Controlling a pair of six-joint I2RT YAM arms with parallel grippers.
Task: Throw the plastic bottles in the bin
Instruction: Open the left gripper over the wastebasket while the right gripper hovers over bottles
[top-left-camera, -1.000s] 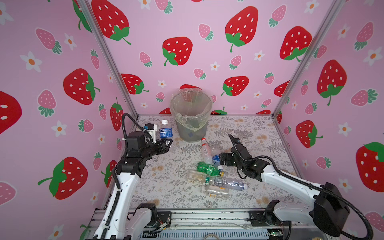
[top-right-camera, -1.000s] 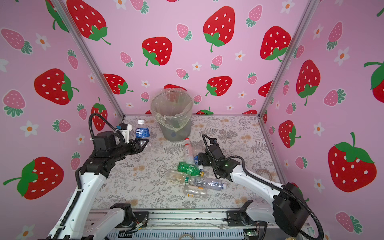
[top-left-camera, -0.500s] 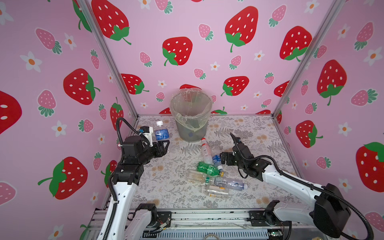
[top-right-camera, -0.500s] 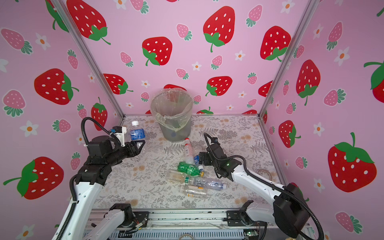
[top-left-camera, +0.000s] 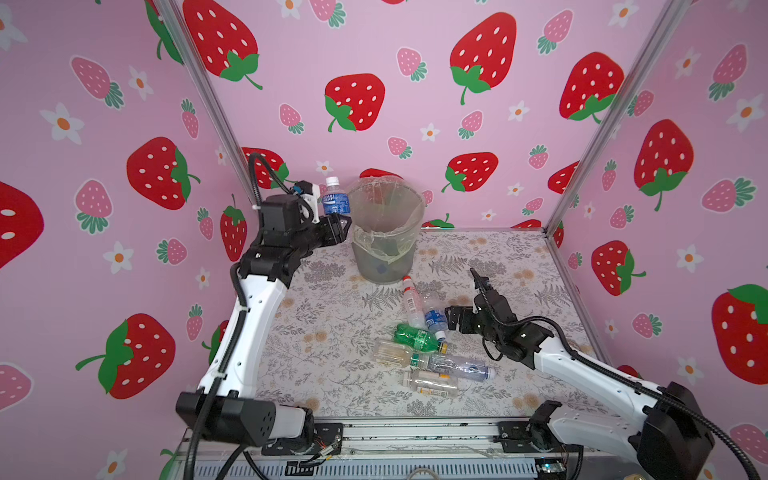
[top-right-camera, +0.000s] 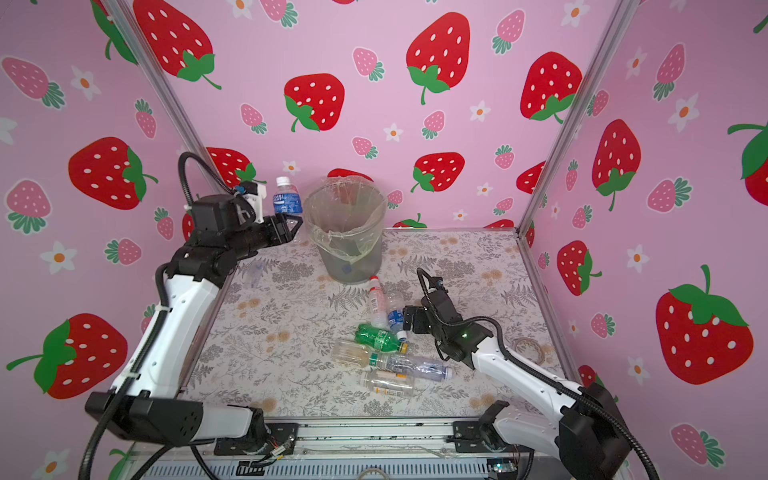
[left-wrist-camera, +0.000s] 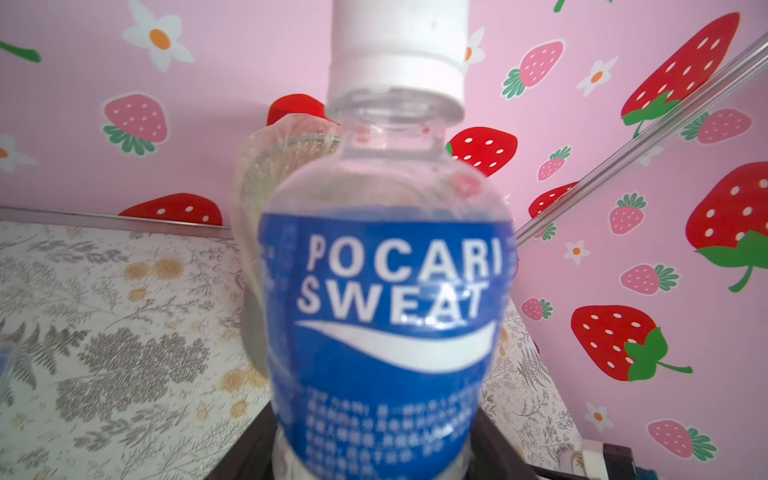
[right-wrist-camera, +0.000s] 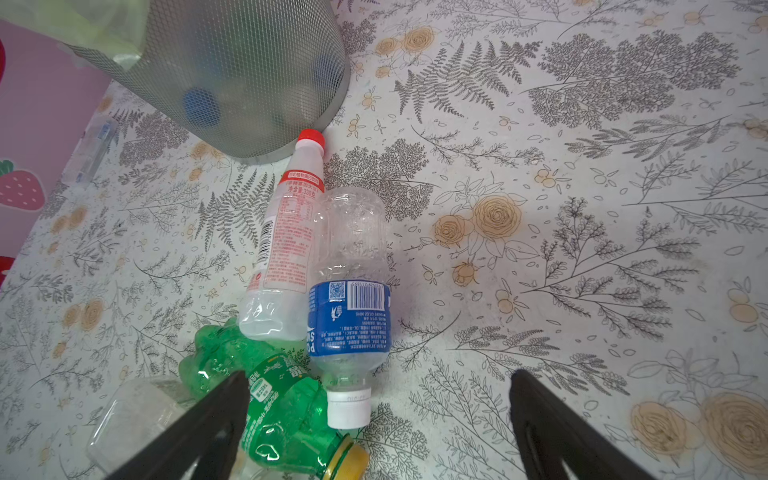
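Drop-off step. Clear blue-labelled white-capped plastic bottle (top-left-camera: 335, 200) clamped upright in left gripper (top-left-camera: 338, 227), beside rim of round grey bin (top-left-camera: 384, 266). Next: shift over opening, release. Right gripper (right-wrist-camera: 378, 374) wide above loose bottles (right-wrist-camera: 349, 291).

Twin high overviews of the table (top-left-camera: 332, 299); wrist views close-up

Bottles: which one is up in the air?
The white-capped blue Pocari Sweat bottle, upright at the left gripper beside the bin. The other bottles outside the bin lie on the table.
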